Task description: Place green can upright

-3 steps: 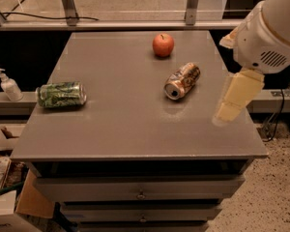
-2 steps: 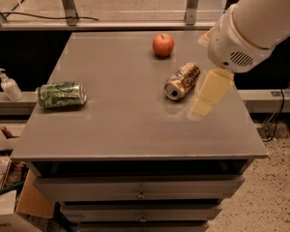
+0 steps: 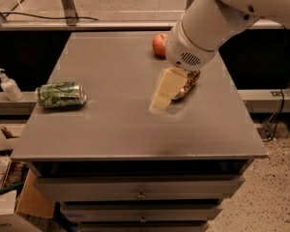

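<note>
The green can (image 3: pixel 61 94) lies on its side near the left edge of the grey table (image 3: pixel 116 129), its silver end facing right. My gripper (image 3: pixel 160 100) hangs over the middle of the table, well to the right of the can and not touching it. Its cream-coloured fingers (image 3: pixel 167 87) point down and to the left. The white arm (image 3: pixel 217 18) comes in from the upper right.
An orange-gold and white can (image 3: pixel 187 85) lies on its side just behind the gripper, partly hidden. A red apple (image 3: pixel 159 45) sits at the back. A soap dispenser (image 3: pixel 8 86) stands on the ledge to the left. Drawers are under the tabletop.
The arm and gripper have swung left from the table's right edge to its middle, now in front of the orange-gold can. The green can has not moved.
</note>
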Available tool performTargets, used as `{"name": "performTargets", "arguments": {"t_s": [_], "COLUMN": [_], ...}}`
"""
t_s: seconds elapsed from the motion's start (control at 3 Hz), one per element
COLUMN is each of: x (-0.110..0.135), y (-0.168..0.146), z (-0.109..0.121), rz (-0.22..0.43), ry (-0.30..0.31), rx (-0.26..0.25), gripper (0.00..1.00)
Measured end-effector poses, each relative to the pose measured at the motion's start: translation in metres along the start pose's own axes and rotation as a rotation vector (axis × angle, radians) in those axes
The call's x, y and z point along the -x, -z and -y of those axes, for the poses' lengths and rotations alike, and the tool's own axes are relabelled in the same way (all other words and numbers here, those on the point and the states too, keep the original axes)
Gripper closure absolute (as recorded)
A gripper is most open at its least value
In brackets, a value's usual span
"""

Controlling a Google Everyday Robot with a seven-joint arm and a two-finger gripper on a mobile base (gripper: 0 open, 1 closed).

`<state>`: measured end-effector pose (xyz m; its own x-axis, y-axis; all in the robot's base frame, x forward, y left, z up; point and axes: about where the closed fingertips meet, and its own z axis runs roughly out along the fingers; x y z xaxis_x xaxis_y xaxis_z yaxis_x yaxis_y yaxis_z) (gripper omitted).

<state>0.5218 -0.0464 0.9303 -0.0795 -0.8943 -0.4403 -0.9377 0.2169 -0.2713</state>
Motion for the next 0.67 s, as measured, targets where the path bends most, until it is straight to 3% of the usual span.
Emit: {"name": "performTargets", "arguments": {"t_s": [0.67], "x": [0.056], "y": [-0.043], "z": [-0.007], "rz": [0.052], "ry": [0.012], "rx": [0.063], "gripper": [0.0]}}
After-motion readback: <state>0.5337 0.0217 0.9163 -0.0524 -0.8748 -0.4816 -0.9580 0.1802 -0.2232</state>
